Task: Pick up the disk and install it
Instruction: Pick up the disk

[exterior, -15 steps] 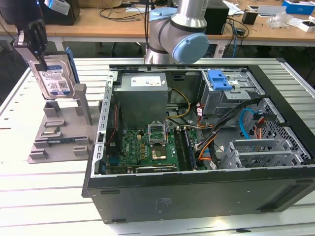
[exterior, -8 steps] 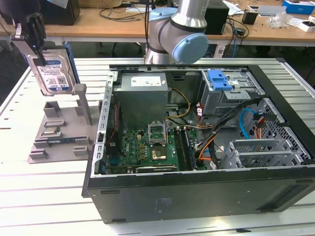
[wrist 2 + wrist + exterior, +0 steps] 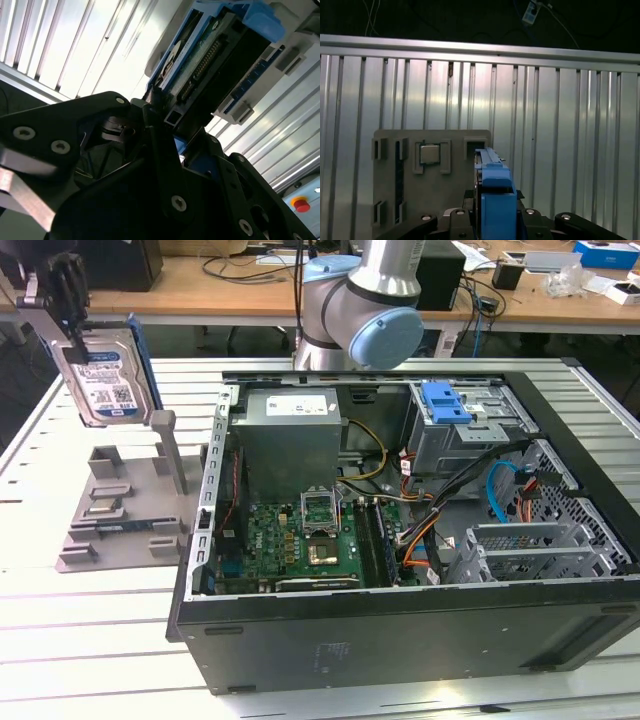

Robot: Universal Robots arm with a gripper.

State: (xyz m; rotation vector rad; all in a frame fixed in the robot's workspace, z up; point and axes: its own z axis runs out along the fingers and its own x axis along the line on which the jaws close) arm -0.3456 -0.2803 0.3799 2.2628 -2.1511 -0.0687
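The disk [image 3: 105,380] is a silver drive with a blue-and-white label and blue side rails. It hangs upright in the air at the exterior view's far left, above the grey stand [image 3: 120,510]. My gripper [image 3: 68,328] is shut on its upper end. In the first wrist view the disk [image 3: 495,192] shows edge-on as a blue rail between my black fingers [image 3: 455,220], with the stand [image 3: 435,190] to its left. The second wrist view shows the disk's connector edge [image 3: 200,70] clamped in the gripper [image 3: 162,125].
An open computer case [image 3: 400,640] lies on the ribbed metal table [image 3: 90,640], right of the stand. Inside are a grey power supply box [image 3: 290,435], a motherboard [image 3: 310,535], loose cables and a metal drive cage [image 3: 470,435] with a blue latch [image 3: 445,402]. The arm's body [image 3: 360,310] stands behind the case.
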